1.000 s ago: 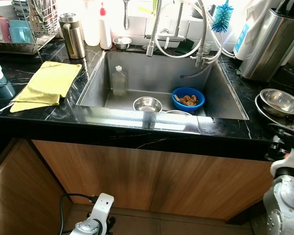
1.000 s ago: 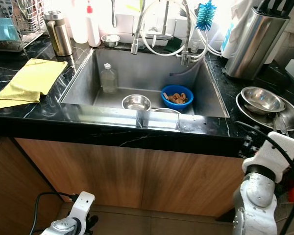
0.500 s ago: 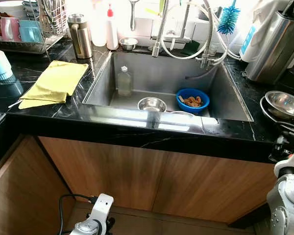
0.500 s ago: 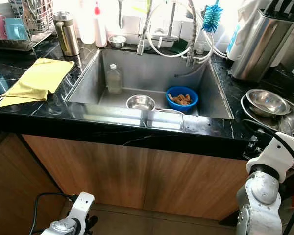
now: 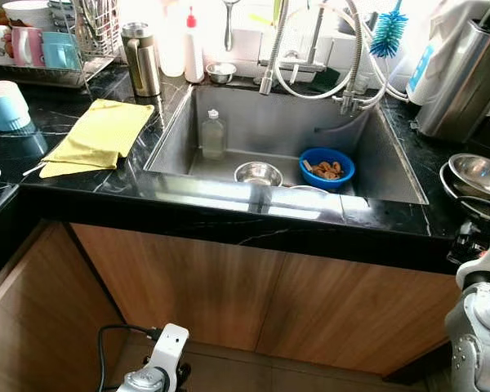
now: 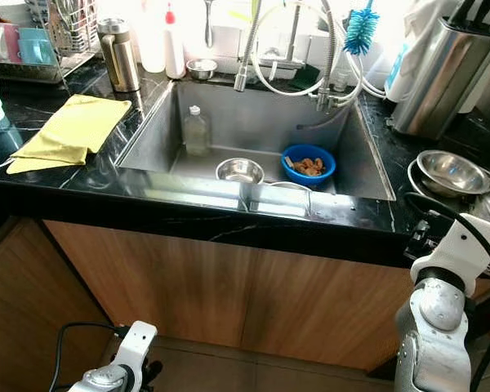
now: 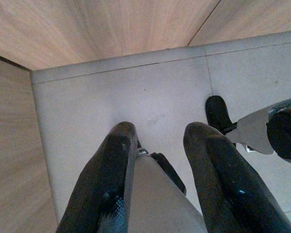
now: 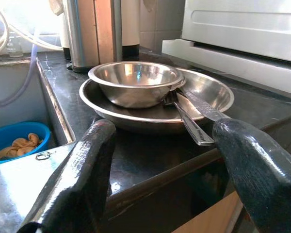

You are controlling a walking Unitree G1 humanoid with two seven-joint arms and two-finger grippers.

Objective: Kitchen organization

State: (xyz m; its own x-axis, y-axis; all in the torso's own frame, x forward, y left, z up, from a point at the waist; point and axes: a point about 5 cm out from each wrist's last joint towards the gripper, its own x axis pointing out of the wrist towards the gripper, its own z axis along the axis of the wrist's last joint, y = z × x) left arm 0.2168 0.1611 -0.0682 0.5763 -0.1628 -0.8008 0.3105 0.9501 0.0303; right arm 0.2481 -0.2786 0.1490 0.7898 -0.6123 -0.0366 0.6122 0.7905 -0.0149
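Two stacked steel bowls (image 8: 136, 82) before the spread right end effector (image 8: 160, 170).

Dish rack (image 5: 61, 49): cut off by frame edge. Knife block (image 6: 445, 69): top cropped. Steel plate (image 5: 453, 181): partly beyond right edge. Blue bowl (image 5: 327, 167) contents: too small to identify. Third bowl rim (image 5: 309, 189): mostly hidden behind sink front wall.

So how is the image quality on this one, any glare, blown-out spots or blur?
Both eye views are sharp, but the backlit wall behind the faucet is blown out, and the sink's front rim shows a bright glare band. Right wrist view: the bowl is crisp, the right tool's fingers soft and close. Left wrist view: evenly lit floor, with the left tool's fingers slightly blurred.
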